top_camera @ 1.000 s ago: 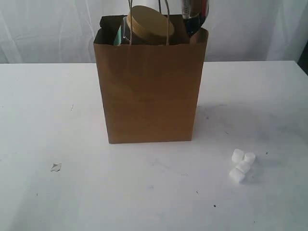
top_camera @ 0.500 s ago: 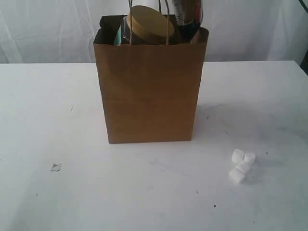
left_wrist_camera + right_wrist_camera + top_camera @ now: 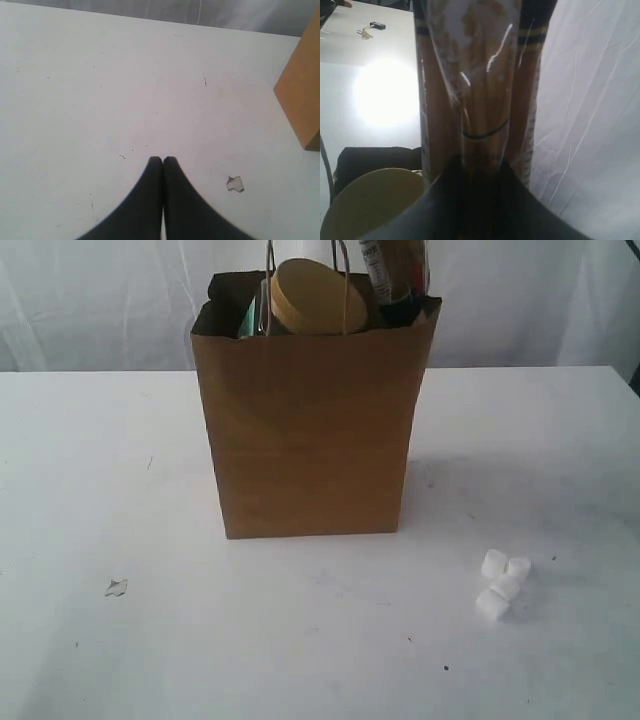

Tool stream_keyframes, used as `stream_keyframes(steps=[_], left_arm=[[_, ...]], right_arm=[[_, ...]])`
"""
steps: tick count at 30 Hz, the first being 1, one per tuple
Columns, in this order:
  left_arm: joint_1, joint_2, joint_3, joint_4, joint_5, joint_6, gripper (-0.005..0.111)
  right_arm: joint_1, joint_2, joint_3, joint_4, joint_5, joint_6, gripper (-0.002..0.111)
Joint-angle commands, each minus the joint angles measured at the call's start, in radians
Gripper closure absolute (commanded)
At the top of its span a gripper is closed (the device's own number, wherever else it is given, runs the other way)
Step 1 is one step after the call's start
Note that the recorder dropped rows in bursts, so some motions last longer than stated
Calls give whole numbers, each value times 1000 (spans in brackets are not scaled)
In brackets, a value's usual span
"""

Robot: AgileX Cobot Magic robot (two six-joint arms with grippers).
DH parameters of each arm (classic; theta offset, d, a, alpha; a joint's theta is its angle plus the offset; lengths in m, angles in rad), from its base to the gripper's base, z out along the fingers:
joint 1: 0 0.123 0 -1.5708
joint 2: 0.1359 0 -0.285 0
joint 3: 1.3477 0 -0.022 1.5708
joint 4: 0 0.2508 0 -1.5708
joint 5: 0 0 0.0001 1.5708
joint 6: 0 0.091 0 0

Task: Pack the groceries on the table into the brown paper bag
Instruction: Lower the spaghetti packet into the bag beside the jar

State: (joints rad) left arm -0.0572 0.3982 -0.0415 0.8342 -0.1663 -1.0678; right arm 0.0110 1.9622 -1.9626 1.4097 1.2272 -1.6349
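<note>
The brown paper bag (image 3: 310,430) stands upright in the middle of the table (image 3: 90,480). A tan-lidded nut jar (image 3: 318,295) pokes out of its mouth. At the right side of the mouth the spaghetti packet (image 3: 393,270) stands upright, its lower end inside the bag. My right gripper (image 3: 480,170) is shut on the spaghetti packet (image 3: 475,85), with the jar lid (image 3: 370,200) just beside it. Several white marshmallows (image 3: 502,583) lie on the table at the front right. My left gripper (image 3: 162,159) is shut and empty over bare table, left of the bag (image 3: 302,90).
A small torn scrap (image 3: 116,587) lies on the table at the front left, close to my left gripper's tips in the left wrist view (image 3: 235,184). Something teal (image 3: 246,318) shows inside the bag's left side. White curtains hang behind the table.
The spaghetti packet has shifted a little leftwards at the bag's mouth, and the bag's right top corner has bulged outwards. The marshmallows and the scrap have not moved.
</note>
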Motion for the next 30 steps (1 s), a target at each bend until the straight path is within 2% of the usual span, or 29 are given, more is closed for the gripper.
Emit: stream_keyframes(steps=[1, 7, 11, 16, 30], left_arm=[[-6, -7, 4, 12, 4, -6, 107], [-6, -7, 4, 12, 4, -6, 107], [-6, -7, 4, 12, 4, -6, 107], [-6, -7, 4, 12, 4, -6, 107], [-6, -7, 4, 12, 2, -6, 107]], right_arm=[[-1, -16, -2, 7, -6, 52, 108], [-3, -16, -2, -27, -6, 76, 108], [-26, -27, -2, -95, -6, 162, 108], [-31, -47, -2, -84, -6, 182, 108], [19, -50, -2, -83, -6, 211, 108]])
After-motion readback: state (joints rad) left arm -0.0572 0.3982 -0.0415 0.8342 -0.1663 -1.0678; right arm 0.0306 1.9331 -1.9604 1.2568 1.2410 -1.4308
